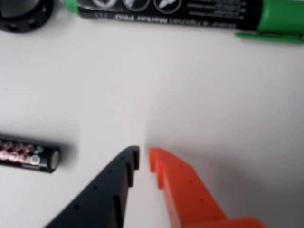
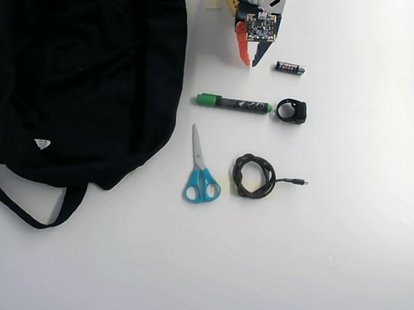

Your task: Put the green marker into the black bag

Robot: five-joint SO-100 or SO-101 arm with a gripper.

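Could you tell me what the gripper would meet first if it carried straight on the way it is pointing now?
Most likely the green marker. In the overhead view the nearly closed gripper points down the picture with bare table between, and the wrist view shows the marker lying across its path. Height is unclear, so it may touch the table first.

Soft matt cloth black bag (image 2: 83,60); glossy plastic green marker (image 1: 180,12); smooth white table (image 2: 345,251).

green marker (image 1: 166,12): upside-down white print in wrist view, "Marker PRO" legible, remaining small text blurred, three round icons | battery (image 1: 28,154): label blurred, unreadable | black bag (image 2: 75,74): small white triangular label in overhead view, no legible text
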